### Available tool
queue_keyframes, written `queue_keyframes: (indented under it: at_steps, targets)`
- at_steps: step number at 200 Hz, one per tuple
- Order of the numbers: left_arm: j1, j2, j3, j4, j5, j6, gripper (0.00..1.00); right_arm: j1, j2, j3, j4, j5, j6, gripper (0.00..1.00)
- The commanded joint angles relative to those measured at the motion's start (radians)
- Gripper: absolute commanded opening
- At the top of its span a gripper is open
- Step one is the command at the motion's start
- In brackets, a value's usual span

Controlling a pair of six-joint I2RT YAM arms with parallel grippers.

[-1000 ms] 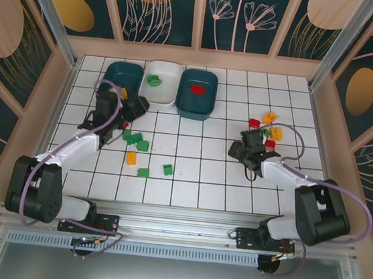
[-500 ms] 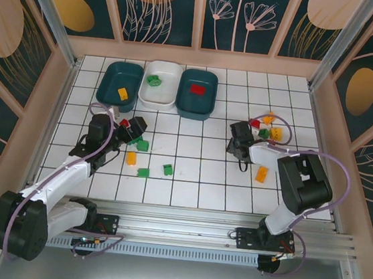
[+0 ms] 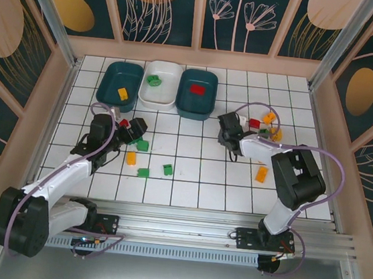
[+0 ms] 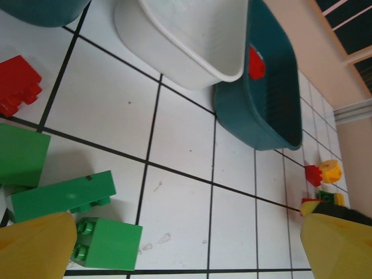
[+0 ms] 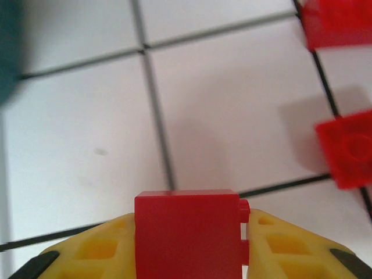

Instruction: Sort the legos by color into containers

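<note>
Since the right hand (image 5: 187, 258) is clenched on a red lego (image 5: 187, 229), studs sideways, I'd have it lift clear of the bench (image 5: 87, 145) and carry over the right-hand teal tub (image 3: 194, 114), letting go low beside the red brick (image 3: 196, 88) already inside. Its wrist camera proves the grip; the overhead view gives the route. The left hand (image 4: 186, 250) gapes empty over green legos (image 4: 61, 195).

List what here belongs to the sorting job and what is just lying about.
Belongs to the job:
- red brick held in the right gripper
- loose green bricks, loose orange bricks
- left teal tub, white tub, right teal tub

Just there:
- patterned wall panels
- metal rail at the near edge
</note>
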Motion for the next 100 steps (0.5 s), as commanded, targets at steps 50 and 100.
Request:
queue_keyframes:
  at_steps: [50,100]
  targets:
    - [0.002,0.058,-0.024,0.026,0.055,0.003,0.98,0.082,0.197,0.375,0.029,-0.041,-0.079,0.31]
    - [0.002,0.019,-0.016,-0.094,0.041,0.101,0.98,0.085,0.349,0.655,-0.055,-0.038,-0.127,0.69]
